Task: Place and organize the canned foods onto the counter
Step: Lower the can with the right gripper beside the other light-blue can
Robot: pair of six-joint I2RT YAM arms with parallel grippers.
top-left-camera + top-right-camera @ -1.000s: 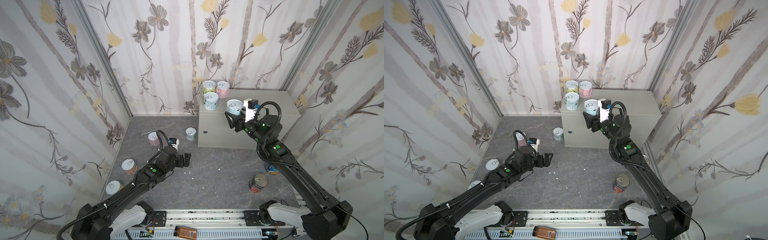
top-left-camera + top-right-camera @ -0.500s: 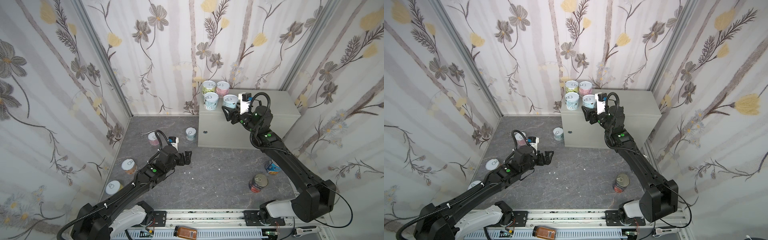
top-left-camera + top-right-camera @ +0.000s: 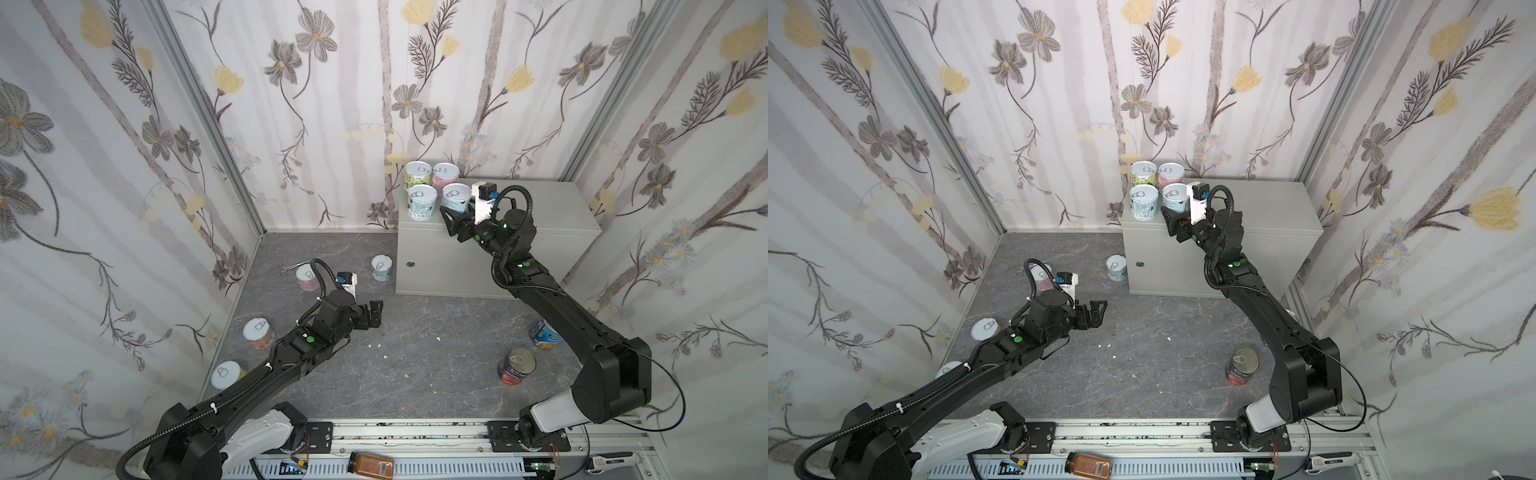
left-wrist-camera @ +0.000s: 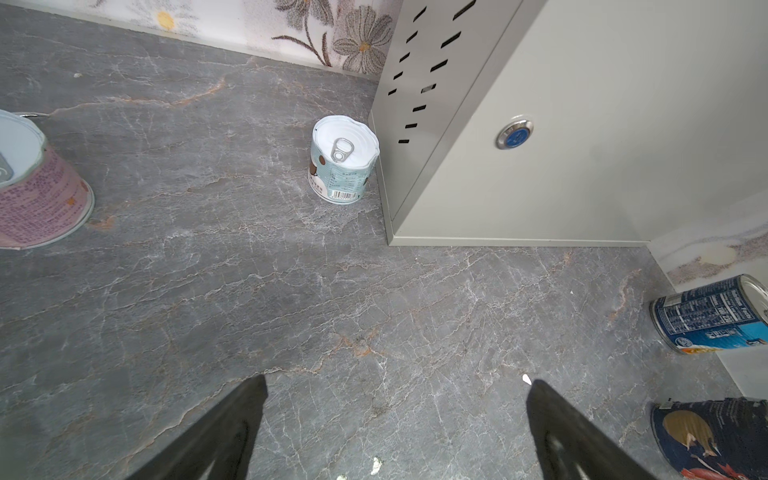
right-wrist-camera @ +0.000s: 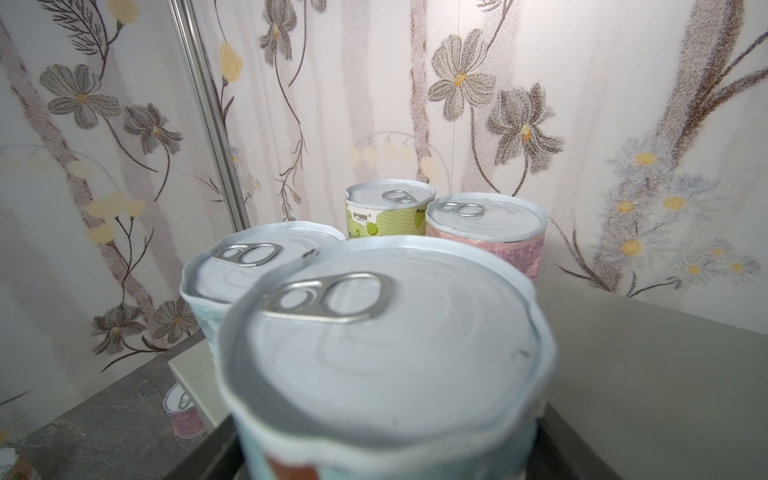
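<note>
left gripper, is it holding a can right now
No, in the left wrist view the left gripper stands with its jaws wide apart and only bare floor between them.

**Clearance: bench and floor**

Left end of bench is occupied by four tins, packed two by two; front right tin is clamped by right gripper. Remaining top is left bare. Mid floor is unobstructed.
</note>
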